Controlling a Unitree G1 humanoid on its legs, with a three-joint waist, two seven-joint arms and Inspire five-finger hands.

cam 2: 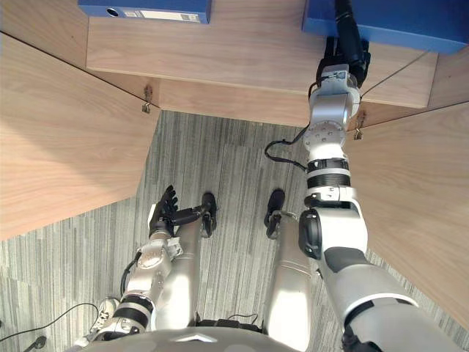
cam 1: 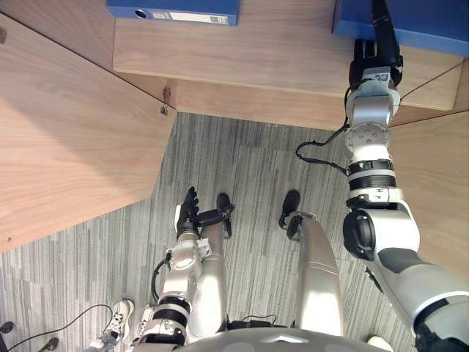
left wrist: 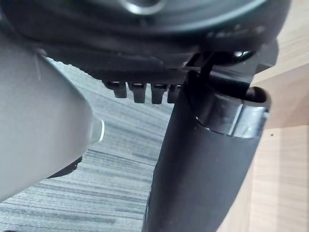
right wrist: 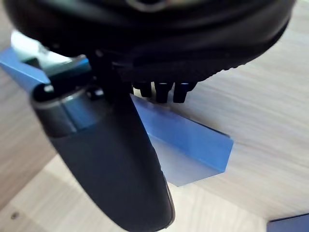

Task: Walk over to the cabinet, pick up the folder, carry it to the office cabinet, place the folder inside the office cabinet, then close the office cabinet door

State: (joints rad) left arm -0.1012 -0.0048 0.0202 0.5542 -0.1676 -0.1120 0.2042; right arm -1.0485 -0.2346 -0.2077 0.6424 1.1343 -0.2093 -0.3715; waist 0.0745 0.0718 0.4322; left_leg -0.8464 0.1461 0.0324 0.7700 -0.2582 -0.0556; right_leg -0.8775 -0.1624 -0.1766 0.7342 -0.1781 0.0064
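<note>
The flat blue folder (cam 1: 425, 26) lies at the right end of the pale wooden shelf (cam 1: 278, 44), back from its front edge. The right hand (cam 1: 374, 66) reaches over that edge onto the folder's left part, and its dark thumb (right wrist: 111, 159) lies across the top face. We cannot tell if the hand is clamped on it or just resting there.

Risks, as we judge them:
- The contact sits at one side of the folder, not the middle. A lift from there could let the far side sag or swing and twist the folder out of the hand.
- A weak hold plus a pull toward the front edge could tip the folder off the shelf onto the grey striped carpet (cam 1: 249, 169).
- The open right-side wooden door (cam 1: 440, 169) stands just beside the arm. A wide swing out could knock it.

A second blue folder (cam 1: 176, 9) sits at the shelf's left end, well apart, so we see no clash there. The left hand (cam 1: 189, 209) hangs low over the carpet with its fingers straight, holding nothing and giving no support if the folder slips.
</note>
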